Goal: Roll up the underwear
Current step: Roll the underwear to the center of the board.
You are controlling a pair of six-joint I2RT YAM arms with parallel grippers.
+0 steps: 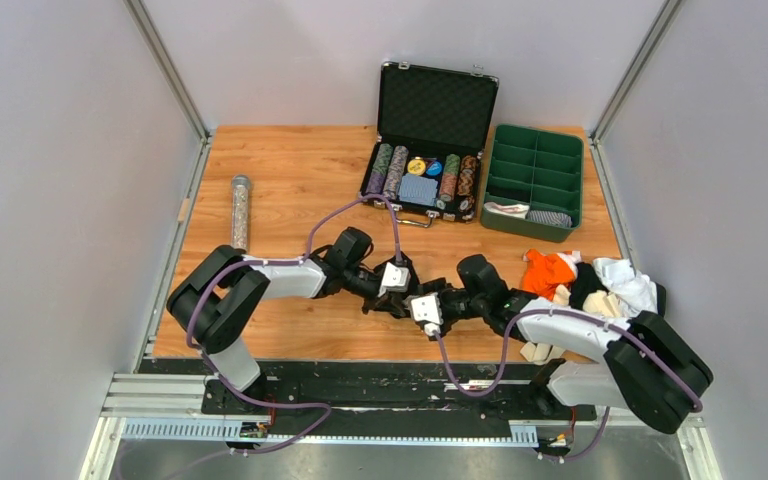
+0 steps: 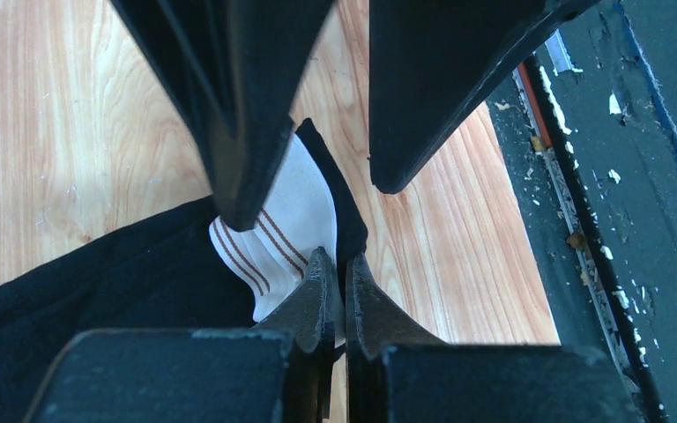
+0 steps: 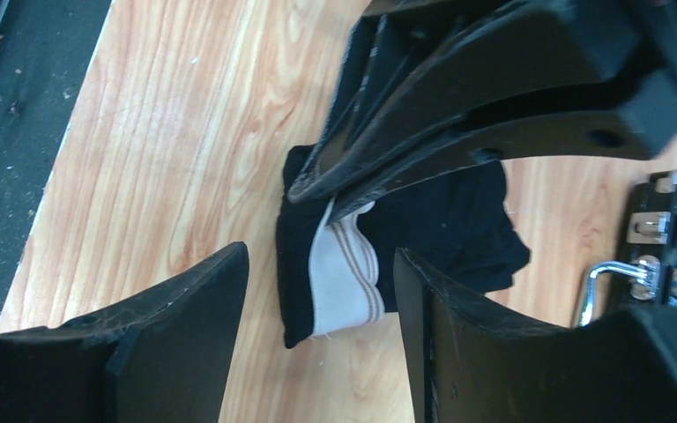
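Rolling at 6 o'clock on table [image 1: 280,190] — black brief [image 3: 458,220], white striped waistband [image 3: 339,273] showing | left gripper [image 2: 335,269] clenched on its folded edge | right gripper [image 3: 319,264] spread, straddling it | underwear pile [image 1: 580,285] at 4 o'clock | risk: shallow bite catches one layer — fold springs open

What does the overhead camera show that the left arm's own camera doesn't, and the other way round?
Only overhead: the open poker chip case, the green tray, the colourful underwear pile and a clear tube. Only the left wrist: the left end effector shut on black underwear with a white striped waistband. Both: the wooden table and the right end effector close by.
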